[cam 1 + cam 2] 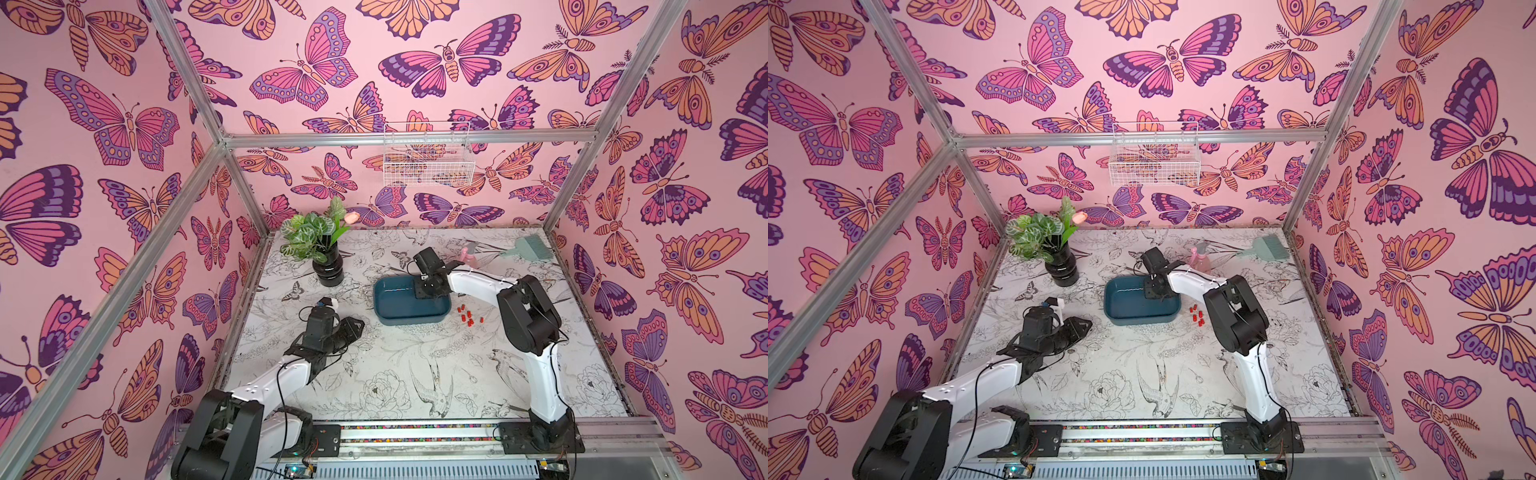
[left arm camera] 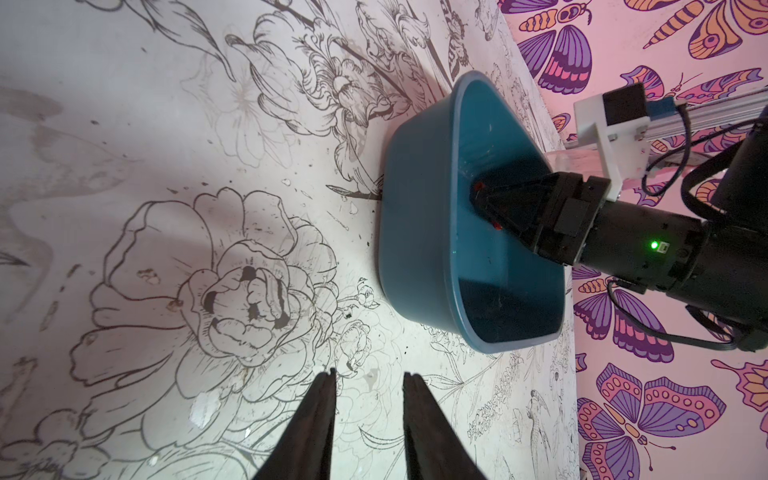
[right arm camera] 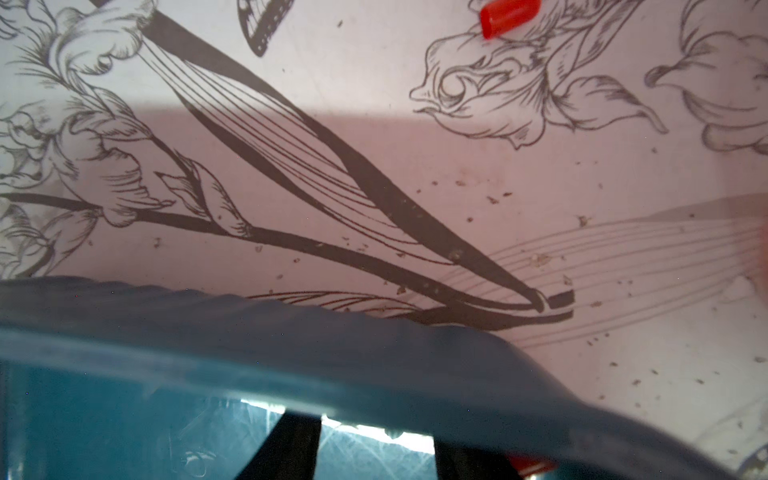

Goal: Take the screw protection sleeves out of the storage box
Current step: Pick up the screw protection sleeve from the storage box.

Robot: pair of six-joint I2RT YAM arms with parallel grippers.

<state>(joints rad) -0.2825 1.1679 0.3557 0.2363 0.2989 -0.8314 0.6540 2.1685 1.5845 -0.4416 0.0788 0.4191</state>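
The dark teal storage box [image 1: 395, 309] [image 1: 1125, 311] sits mid-table in both top views. My right gripper [image 1: 429, 291] reaches down inside it, near its right end. The right wrist view has the box wall [image 3: 291, 353] in front and the gripper [image 3: 374, 432] open inside the box, with one red sleeve [image 3: 528, 463] just outside a finger. From the left wrist, two red sleeves [image 2: 478, 185] [image 2: 496, 225] flank those fingertips. Several screw protection sleeves [image 1: 467, 316] [image 1: 1198, 316] lie on the table right of the box. My left gripper [image 2: 368, 376] [image 1: 353, 328] rests open and holds nothing, left of the box.
A black vase with a plant [image 1: 328, 266] stands back left of the box. A pink spray bottle [image 1: 469, 253] and a green comb-like tool [image 1: 528, 245] lie at the back right. A white wire basket [image 1: 428, 160] hangs on the back wall.
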